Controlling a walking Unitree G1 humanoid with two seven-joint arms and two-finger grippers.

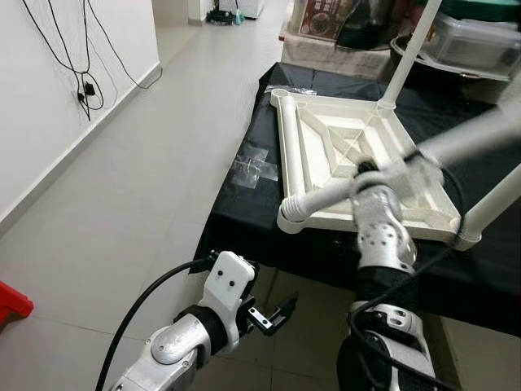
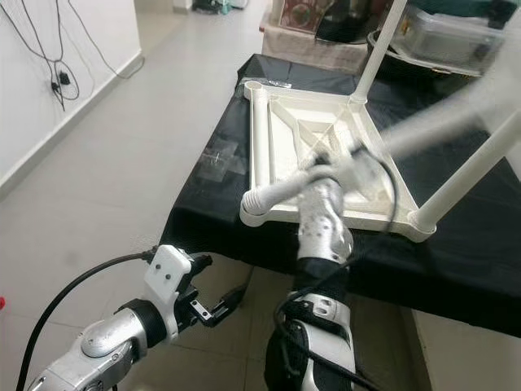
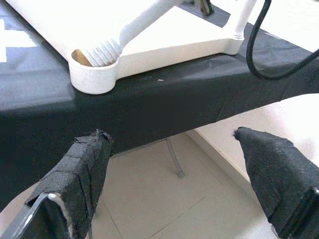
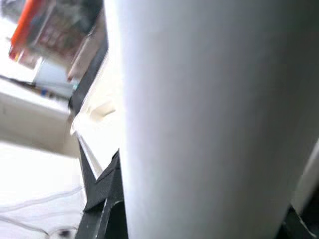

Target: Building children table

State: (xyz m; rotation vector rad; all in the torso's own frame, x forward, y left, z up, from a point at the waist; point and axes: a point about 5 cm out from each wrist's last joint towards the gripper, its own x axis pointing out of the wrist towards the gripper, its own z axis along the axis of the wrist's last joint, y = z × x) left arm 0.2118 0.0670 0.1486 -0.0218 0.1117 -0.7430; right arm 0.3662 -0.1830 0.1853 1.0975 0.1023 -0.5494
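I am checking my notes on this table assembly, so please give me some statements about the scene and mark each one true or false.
1. The white tabletop lies upside down on the black cloth. True.
2. The right pincer holds a white leg whose threaded end is at the near-left corner socket. True.
3. The left pincer is shut on a leg. False: its fingers are open and empty, low in front of the table edge.
4. All four corners already carry a leg. False: the far-left corner socket is empty.
5. The leg in the right pincer stands upright. False: it lies strongly tilted, not yet standing in the socket.
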